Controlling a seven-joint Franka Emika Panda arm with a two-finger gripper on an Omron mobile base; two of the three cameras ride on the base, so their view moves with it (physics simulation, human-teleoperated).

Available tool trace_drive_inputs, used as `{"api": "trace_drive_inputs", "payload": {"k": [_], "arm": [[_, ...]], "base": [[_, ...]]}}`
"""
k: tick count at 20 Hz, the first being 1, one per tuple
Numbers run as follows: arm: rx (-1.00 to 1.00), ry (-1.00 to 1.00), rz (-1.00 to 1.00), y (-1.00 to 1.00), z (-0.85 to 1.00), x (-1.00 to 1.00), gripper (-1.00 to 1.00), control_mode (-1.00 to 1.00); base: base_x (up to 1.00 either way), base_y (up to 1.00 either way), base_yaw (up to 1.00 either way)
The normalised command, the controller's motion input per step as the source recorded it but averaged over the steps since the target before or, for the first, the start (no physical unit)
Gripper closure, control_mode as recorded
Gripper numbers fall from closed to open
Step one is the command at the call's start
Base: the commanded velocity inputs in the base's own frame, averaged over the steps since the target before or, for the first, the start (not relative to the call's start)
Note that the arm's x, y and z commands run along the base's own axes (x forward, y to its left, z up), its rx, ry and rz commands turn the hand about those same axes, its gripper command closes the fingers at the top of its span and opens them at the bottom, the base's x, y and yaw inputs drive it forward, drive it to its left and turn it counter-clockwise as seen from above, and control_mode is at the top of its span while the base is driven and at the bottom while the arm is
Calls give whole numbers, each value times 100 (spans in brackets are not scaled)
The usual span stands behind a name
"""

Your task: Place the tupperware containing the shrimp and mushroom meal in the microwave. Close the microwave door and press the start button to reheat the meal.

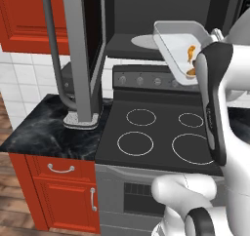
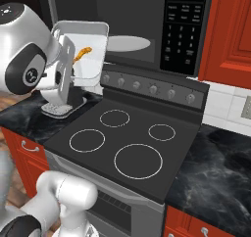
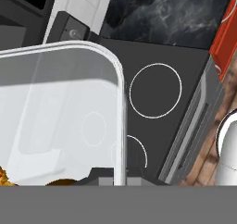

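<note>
The tupperware (image 1: pixel 179 49) hangs tilted above the back of the stove, just in front of the open microwave (image 1: pixel 146 15). Small orange and brown pieces of the shrimp and mushroom meal (image 1: pixel 191 53) have slid toward its lower side. My gripper (image 3: pixel 119 174) is shut on the tupperware's rim (image 3: pixel 121 126), with one fingertip on each side of the wall. From the right, the tupperware (image 2: pixel 90 47) and meal (image 2: pixel 82 53) sit left of the microwave's keypad (image 2: pixel 185 30). The microwave door (image 1: pixel 83 54) stands swung open at the left, its bar handle (image 1: pixel 51 45) facing out.
A pale turntable (image 1: pixel 142 40) lies inside the microwave cavity. Below is a black stove (image 2: pixel 127 138) with several ring burners and a row of knobs (image 2: pixel 152 88). Dark marble counter (image 1: pixel 49 127) flanks it, with red cabinets (image 1: pixel 63 191) under and beside.
</note>
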Motion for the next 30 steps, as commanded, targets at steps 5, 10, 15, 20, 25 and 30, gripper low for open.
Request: {"api": "trace_drive_inputs", "payload": {"k": [5, 10, 15, 20, 25, 30], "arm": [[-1, 0, -6, -21, 0, 44, 100, -100], [0, 0, -3, -17, 0, 49, 100, -100], [-3, 0, -2, -9, 0, 51, 100, -100], [-3, 0, -1, -2, 0, 54, 100, -100], [-1, 0, 0, -8, 0, 53, 100, -100], [0, 0, 0, -10, 0, 49, 100, -100]], "base": [[0, 0, 0], [0, 0, 0], [0, 0, 0], [0, 0, 0], [0, 0, 0], [0, 0, 0]]}}
